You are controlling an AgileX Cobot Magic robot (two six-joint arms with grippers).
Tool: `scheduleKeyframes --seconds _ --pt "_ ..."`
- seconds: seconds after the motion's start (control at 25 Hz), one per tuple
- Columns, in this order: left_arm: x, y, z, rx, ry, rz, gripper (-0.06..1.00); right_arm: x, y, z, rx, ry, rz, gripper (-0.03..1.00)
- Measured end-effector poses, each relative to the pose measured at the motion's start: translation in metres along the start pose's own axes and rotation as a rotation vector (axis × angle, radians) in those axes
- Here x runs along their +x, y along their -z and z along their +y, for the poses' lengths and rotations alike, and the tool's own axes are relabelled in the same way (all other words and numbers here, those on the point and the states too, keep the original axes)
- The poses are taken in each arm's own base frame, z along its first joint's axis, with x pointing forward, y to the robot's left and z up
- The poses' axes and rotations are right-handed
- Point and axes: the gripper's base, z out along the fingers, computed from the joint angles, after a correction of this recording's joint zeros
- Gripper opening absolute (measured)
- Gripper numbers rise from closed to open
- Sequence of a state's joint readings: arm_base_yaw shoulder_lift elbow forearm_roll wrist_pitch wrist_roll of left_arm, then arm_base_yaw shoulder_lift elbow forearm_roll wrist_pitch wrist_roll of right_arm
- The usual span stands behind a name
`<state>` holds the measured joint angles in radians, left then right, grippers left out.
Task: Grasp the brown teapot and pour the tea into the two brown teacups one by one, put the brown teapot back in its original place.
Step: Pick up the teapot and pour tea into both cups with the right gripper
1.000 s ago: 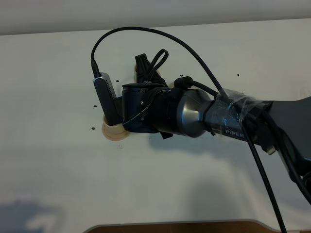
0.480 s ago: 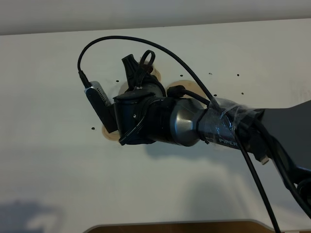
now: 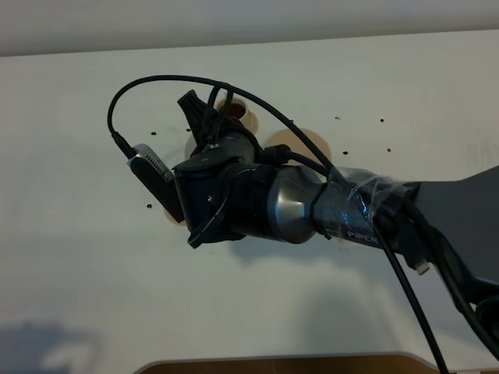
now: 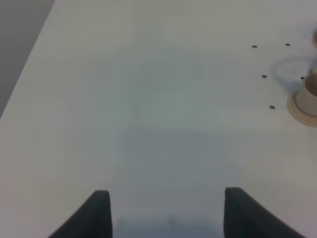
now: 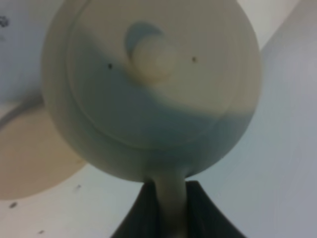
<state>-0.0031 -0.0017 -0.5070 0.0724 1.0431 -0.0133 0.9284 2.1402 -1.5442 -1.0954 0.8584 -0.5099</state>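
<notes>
My right gripper (image 5: 171, 198) is shut on the loop handle of the brown teapot (image 5: 148, 84), which fills the right wrist view, lid knob toward the camera. In the exterior view the right arm reaches across to the left of the middle; its gripper (image 3: 196, 109) and wrist hide the teapot. One brown teacup (image 3: 236, 115) shows beside the gripper, dark inside. A sliver of the other cup's saucer (image 3: 176, 216) peeks out under the wrist. The wide saucer (image 3: 300, 144) lies bare behind the arm. My left gripper (image 4: 166, 210) is open and empty over the white table.
A cup on its saucer (image 4: 308, 96) sits at the edge of the left wrist view. A tan saucer disc (image 5: 29, 158) lies beside the teapot. Small dark holes (image 3: 337, 119) dot the white table (image 3: 93, 273). A brown edge (image 3: 281, 364) runs along the table's front.
My right arm has swung left and slightly toward the near side with the teapot, and the wrist has rolled. The wide saucer and the dark-filled cup have come into view; the lower saucer is more covered.
</notes>
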Motion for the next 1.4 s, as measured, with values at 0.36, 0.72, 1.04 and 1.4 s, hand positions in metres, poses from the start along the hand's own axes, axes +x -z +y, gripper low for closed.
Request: scheduleKeyframes --seconds 0.36,0.72,1.04,1.4 --pt "0.0 0.0 0.0 0.0 0.0 0.0 0.53 0.002 0.0 -0.004 0.044 0.049 0.025 0.11" --pt "0.0 0.0 0.0 0.0 0.0 0.0 0.53 0.002 0.001 -0.007 0.073 0.087 0.035 0.11" --pt "0.0 0.0 0.0 0.0 0.0 0.0 0.53 0.0 0.002 -0.011 0.121 0.144 0.023 0.11" --pt "0.0 0.0 0.0 0.0 -0.001 0.0 0.53 -0.002 0.004 -0.012 0.138 0.186 0.026 0.11"
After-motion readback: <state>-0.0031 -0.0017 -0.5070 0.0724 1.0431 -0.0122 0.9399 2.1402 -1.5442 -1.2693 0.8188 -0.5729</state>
